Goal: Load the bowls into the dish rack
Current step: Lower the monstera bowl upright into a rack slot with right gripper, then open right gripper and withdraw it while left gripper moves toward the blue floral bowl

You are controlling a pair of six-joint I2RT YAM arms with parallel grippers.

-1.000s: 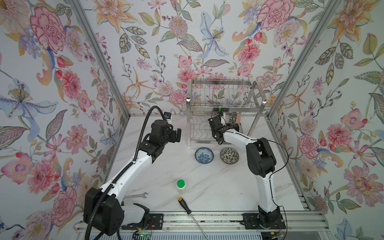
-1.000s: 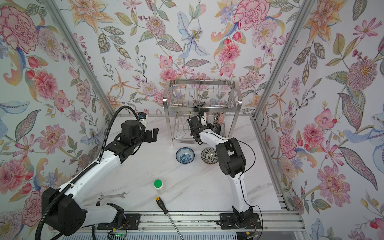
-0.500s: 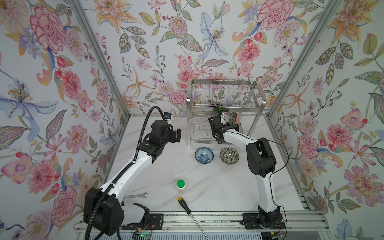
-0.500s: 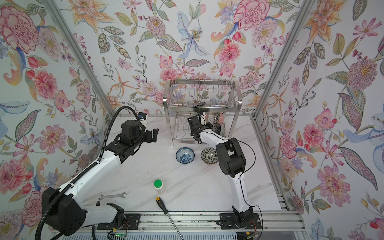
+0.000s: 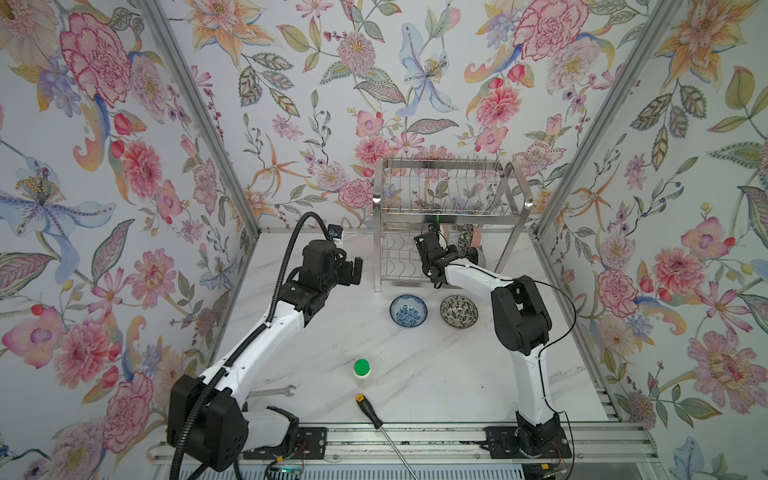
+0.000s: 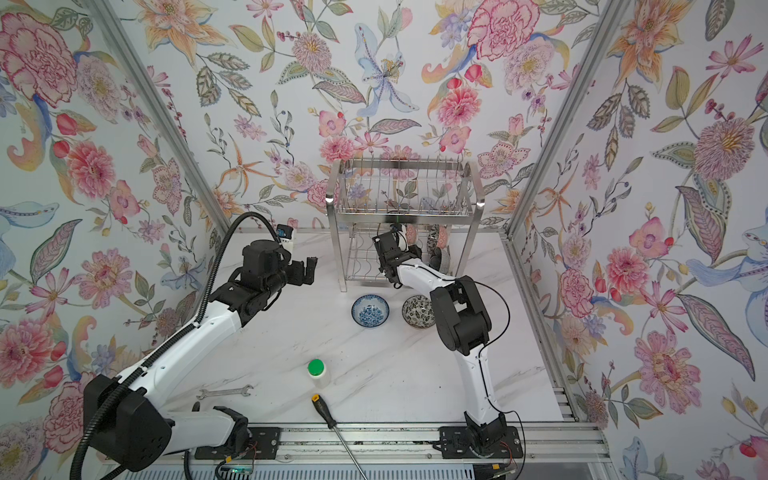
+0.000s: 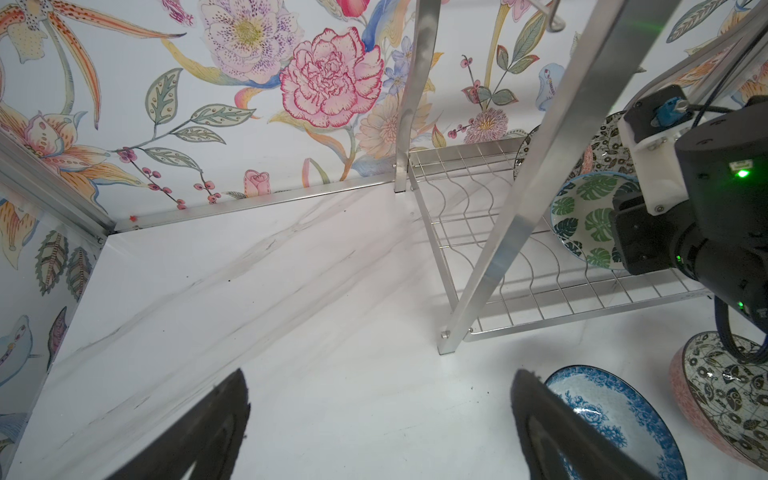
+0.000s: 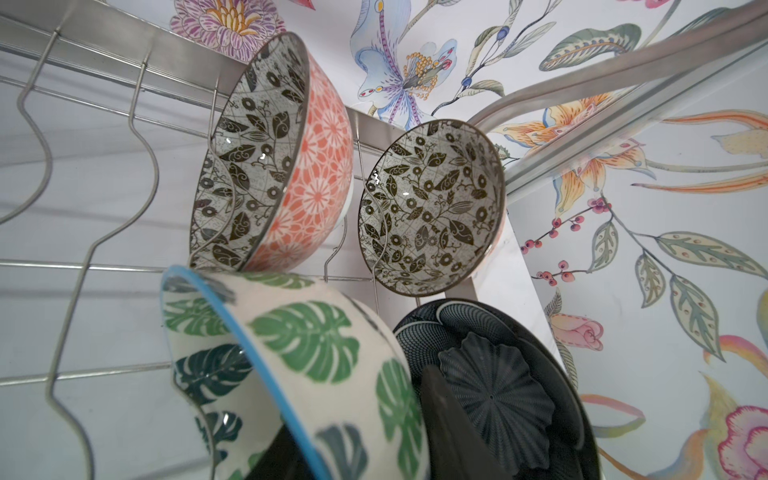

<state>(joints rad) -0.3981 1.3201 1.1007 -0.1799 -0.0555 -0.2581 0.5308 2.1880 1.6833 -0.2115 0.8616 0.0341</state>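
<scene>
Now, right gripper (image 5: 460, 250): inside the lower tier of the dish rack (image 5: 449, 208), fingers (image 8: 440, 399) either side of the wall of the green leaf bowl (image 8: 316, 353); pressing it or merely beside it, impossible to tell.
green leaf bowl: on edge, tilted, on the rack's wavy lower shelf (image 7: 540, 291), toward its right end.
dark navy bowl (image 8: 498, 395): just beside the leaf bowl, nearer the rack's right legs.
pink-sided bowl (image 8: 266, 166), second patterned bowl (image 8: 428, 208): standing on edge in the wire slots, deeper in the rack.
left gripper (image 7: 382, 382): spread wide, holding nothing, hanging off the rack's left front leg, apart from it.
blue floral bowl (image 5: 408, 310), black-and-white bowl (image 5: 459, 311): upright on the counter (image 5: 415, 365), just in front of the rack, side by side, not touching.
green-capped bottle (image 5: 361, 372), screwdriver (image 5: 368, 409), wrench (image 5: 274, 391): well in front of the rack.
</scene>
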